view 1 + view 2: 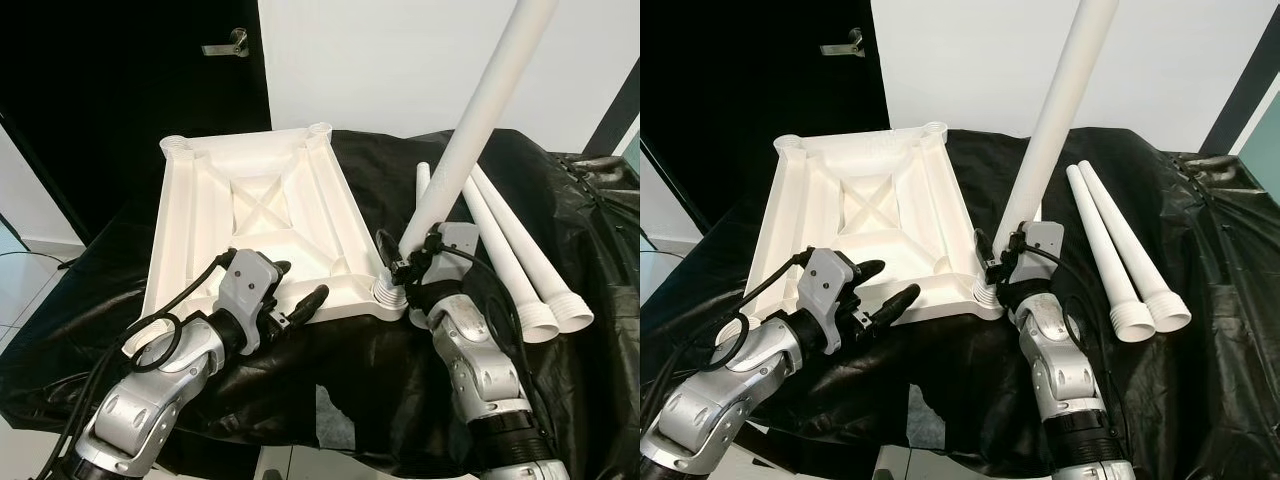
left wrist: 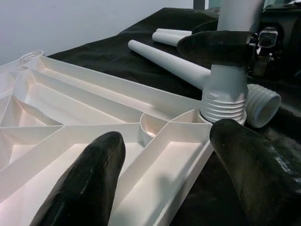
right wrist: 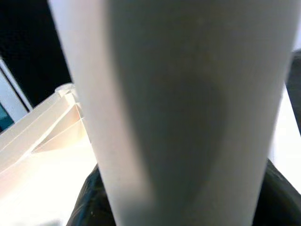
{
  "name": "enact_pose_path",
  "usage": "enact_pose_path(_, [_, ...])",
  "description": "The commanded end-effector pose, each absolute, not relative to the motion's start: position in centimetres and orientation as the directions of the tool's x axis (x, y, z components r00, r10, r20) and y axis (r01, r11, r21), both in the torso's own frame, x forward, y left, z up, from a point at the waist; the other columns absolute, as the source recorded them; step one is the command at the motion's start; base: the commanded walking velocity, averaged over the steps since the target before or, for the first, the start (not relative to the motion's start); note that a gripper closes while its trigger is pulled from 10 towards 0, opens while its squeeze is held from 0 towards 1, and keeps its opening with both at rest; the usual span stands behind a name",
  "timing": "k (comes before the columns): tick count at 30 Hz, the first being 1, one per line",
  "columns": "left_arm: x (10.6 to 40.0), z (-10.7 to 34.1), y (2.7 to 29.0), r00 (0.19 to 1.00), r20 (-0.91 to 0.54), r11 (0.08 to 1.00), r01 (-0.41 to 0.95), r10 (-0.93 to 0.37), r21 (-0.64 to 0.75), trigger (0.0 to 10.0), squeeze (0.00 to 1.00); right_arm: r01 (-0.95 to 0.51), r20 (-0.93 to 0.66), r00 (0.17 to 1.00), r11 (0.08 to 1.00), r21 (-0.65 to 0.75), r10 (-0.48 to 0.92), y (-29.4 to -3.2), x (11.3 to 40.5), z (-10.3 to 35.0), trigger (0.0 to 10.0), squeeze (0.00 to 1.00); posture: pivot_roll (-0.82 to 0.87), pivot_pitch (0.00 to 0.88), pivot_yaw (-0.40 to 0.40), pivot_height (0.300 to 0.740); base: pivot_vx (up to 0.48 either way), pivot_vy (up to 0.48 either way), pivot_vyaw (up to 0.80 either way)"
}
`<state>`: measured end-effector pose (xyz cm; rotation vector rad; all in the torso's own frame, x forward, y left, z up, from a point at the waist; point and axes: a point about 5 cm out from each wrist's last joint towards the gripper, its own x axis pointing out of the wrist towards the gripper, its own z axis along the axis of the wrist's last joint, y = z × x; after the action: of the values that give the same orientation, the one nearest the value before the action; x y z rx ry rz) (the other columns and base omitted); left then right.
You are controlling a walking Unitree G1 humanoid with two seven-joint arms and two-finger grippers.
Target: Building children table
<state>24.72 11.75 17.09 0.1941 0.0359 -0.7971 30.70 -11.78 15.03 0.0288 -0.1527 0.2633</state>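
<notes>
White plastic dominates the left eye view: an upturned tabletop, ribbed underside up, lies across the centre-left of the frame on a black cloth. At its near right corner socket a long white leg stands, leaning toward the upper right of the frame, its threaded end at the socket. The right gripper is clamped around this leg just above the threads. Two spare legs lie side by side on the cloth at centre right, threaded ends toward the bottom of the frame. The left gripper, at lower left, has its fingers spread apart and empty, over the tabletop's near edge.

In the right eye view the same scene sits slightly leftward; a dark door with a metal handle fills the upper left.

The left wrist view shows two black fingertips parted at the bottom of the frame, the ribbed tabletop between and beyond them, and the leg's threads seated at the corner socket in the upper right.

The right wrist view has the white leg running down the middle, with a tabletop corner at left.
</notes>
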Motion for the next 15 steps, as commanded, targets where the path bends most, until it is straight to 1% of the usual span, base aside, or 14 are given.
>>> enact_pose_path(1, [23.9, 17.2, 11.0, 0.536, -0.125, 0.518, 0.842, -0.835, 0.153, 10.0, 0.00, -0.283, 0.076, 0.955, 0.958, -0.038, 0.286, -11.6, 30.4, 13.2, 10.0, 0.00, 0.13, 0.000, 0.007, 0.740, 0.000, 0.000, 0.00])
enact_pose_path(2, [23.9, 17.2, 11.0, 0.536, -0.125, 0.518, 0.842, -0.835, 0.153, 10.0, 0.00, -0.283, 0.076, 0.955, 0.958, -0.038, 0.286, -11.6, 30.4, 13.2, 10.0, 0.00, 0.13, 0.000, 0.007, 0.740, 0.000, 0.000, 0.00])
enact_pose_path(4, [23.9, 17.3, 11.0, 0.536, -0.124, 0.518, 0.842, -0.835, 0.154, 10.0, 0.00, -0.320, 0.071, 0.942, 0.943, -0.095, 0.327, -11.3, 30.0, 12.8, 10.0, 0.00, 0.13, 0.000, 0.007, 0.740, 0.000, 0.000, 0.00])
enact_pose_path(5, [23.9, 17.3, 11.0, 0.536, -0.124, 0.518, 0.842, -0.835, 0.154, 10.0, 0.00, -0.320, 0.071, 0.942, 0.943, -0.095, 0.327, -11.3, 30.0, 12.8, 10.0, 0.00, 0.13, 0.000, 0.007, 0.740, 0.000, 0.000, 0.00])
enact_pose_path(6, [23.9, 17.3, 11.1, 0.537, -0.124, 0.518, 0.841, -0.835, 0.154, 10.0, 0.00, -0.357, 0.056, 0.928, 0.923, -0.144, 0.368, -11.0, 29.6, 12.3, 10.0, 0.00, 0.13, 0.000, 0.008, 0.740, 0.000, 0.000, 0.00])
enact_pose_path(7, [23.9, 17.3, 11.1, 0.537, -0.124, 0.519, 0.841, -0.834, 0.154, 10.0, 0.00, -0.367, 0.050, 0.924, 0.917, -0.155, 0.378, -10.9, 29.4, 12.1, 10.0, 0.00, 0.13, 0.000, 0.008, 0.740, 0.000, 0.000, 0.00])
enact_pose_path(15, [23.9, 17.3, 11.1, 0.536, -0.127, 0.517, 0.842, -0.835, 0.153, 10.0, 0.00, -0.423, 0.029, 0.900, 0.888, -0.181, 0.434, -10.6, 28.7, 11.2, 10.0, 0.00, 0.13, 0.000, 0.010, 0.740, 0.000, 0.000, 0.00])
